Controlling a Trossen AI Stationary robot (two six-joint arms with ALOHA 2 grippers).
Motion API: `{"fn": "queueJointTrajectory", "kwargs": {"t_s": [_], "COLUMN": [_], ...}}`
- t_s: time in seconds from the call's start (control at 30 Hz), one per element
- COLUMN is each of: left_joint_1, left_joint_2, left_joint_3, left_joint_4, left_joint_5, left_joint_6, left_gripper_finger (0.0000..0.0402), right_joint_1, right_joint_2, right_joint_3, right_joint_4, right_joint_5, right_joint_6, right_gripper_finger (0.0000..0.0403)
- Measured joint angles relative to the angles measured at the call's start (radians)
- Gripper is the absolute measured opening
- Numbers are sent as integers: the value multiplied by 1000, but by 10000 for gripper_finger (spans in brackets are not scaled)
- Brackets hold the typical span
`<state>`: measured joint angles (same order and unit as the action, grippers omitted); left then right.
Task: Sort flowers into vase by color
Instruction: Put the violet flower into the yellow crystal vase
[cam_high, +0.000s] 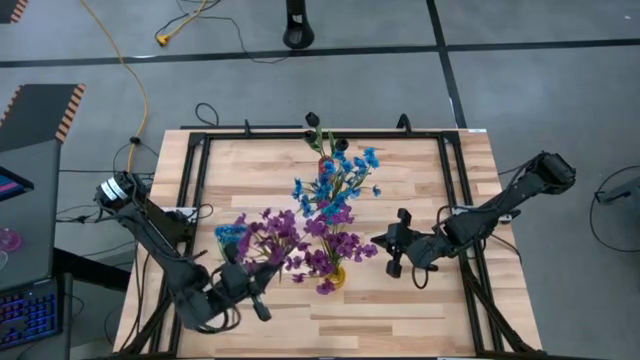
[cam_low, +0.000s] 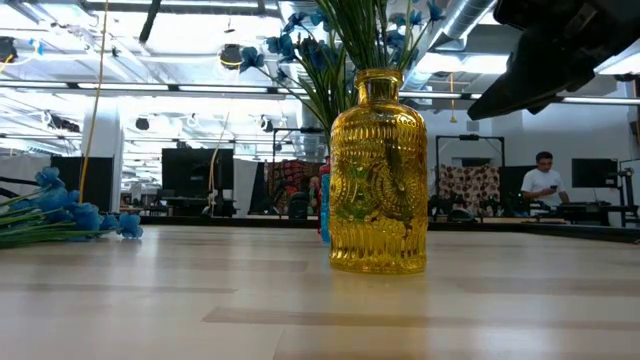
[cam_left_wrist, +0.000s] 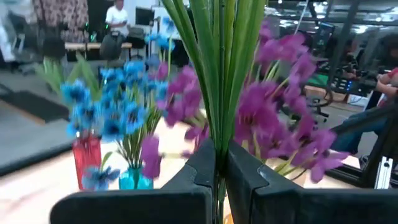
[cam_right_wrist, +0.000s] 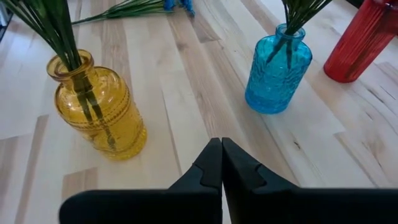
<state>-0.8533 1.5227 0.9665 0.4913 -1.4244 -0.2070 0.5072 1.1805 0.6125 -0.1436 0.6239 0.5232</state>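
My left gripper is at the table's near left, shut on a sprig of purple flowers with green stems. A yellow vase holds more purple flowers. Behind it, a blue vase holds blue flowers, and a red vase holds dark buds. One blue sprig lies flat on the table at the left. My right gripper hovers to the right of the yellow vase, shut and holding nothing. My left gripper pinches the sprig's bundle of green stems between its two fingers, well below the blooms. The fingers come in level from the table's left and lie across the stems. The sprig is lifted clear of the table, its blooms reaching toward the far side, beside the yellow vase.
A black frame borders the wooden table top. The three vases stand in a row down the middle. Bare wood lies along the near edge and at the far right. People sit in the room behind.
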Motion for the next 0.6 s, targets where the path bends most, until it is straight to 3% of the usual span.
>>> {"fn": "queueJointTrajectory", "kwargs": {"t_s": [0.33, 0.47, 0.6], "left_joint_1": [-39, -44, -15], "left_joint_2": [0, 0, 4], "left_joint_3": [0, 0, 0], "left_joint_4": [501, 602, 583], "left_joint_5": [46, 278, 504], "left_joint_6": [586, 688, 635], "left_gripper_finger": [0, 0, 0], "right_joint_1": [0, 0, 0], "right_joint_2": [0, 0, 0], "right_joint_3": [0, 0, 0], "right_joint_4": [0, 0, 0], "right_joint_5": [-25, -27, -27], "right_joint_6": [0, 0, 0], "right_gripper_finger": [32, 30, 31]}}
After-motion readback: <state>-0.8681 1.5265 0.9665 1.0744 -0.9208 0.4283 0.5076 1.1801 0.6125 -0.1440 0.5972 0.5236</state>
